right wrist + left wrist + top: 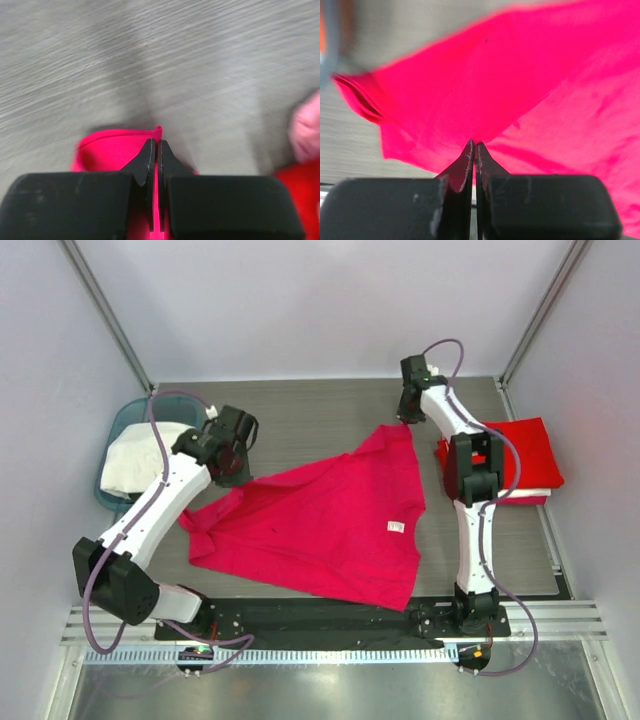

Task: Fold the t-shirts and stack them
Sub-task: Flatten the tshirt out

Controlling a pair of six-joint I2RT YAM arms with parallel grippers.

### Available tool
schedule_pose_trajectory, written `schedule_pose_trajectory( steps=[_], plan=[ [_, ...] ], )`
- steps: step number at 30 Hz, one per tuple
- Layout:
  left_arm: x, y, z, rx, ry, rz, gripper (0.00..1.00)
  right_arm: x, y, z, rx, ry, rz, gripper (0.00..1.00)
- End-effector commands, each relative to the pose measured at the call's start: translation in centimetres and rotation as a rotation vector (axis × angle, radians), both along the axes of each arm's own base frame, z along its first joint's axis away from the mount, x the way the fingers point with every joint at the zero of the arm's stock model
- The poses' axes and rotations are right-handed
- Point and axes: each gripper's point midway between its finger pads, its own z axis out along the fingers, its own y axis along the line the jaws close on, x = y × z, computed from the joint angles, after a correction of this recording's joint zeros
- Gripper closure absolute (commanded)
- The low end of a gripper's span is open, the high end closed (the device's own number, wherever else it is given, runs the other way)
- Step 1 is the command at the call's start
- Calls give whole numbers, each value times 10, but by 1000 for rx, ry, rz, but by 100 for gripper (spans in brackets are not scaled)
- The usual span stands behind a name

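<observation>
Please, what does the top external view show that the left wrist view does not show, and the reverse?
Only the top external view: the whole pink shirt spread on the table, the right gripper at its far corner, the red stack on the right, and the white shirt in the basket on the left. Only the left wrist view: the left gripper up close, shut on a fold of the cloth; a blur at that view's left edge cannot be identified. Both: the pink shirt and the grey table.
</observation>
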Motion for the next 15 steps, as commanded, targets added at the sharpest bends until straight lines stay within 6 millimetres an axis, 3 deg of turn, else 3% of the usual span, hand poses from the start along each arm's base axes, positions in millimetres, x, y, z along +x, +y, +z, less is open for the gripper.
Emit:
schedule_pose_trajectory(
  steps=[1,2,4,5,6,7,9,10,12,13,15],
  plan=[
    [24,23,43,78,-110,51,100,-2,-9,119,106,-196,13,99],
    [31,27,61,83,-144,68,100,-10,-9,146,133,-238,26,99],
    [43,46,76,102,-159,113,100,-18,-19,175,160,-287,16,99],
    [49,53,97,91,-196,133,100,-30,-20,206,190,-339,27,99],
    [54,68,106,92,-211,175,100,-35,-21,218,219,-361,33,99],
    [63,75,128,83,-263,190,100,-40,-33,232,257,-385,9,99],
    [66,99,148,79,-294,261,100,-56,-28,270,359,-448,57,99],
    [68,105,160,67,-318,281,100,-59,-42,283,378,-477,31,99],
    [73,115,194,8,-391,317,100,-77,-43,328,400,-567,59,99],
    [73,119,222,-20,-468,330,100,-85,-44,351,406,-613,69,99],
    [67,123,243,-54,-511,354,100,-104,-49,382,423,-677,75,99]
  ],
)
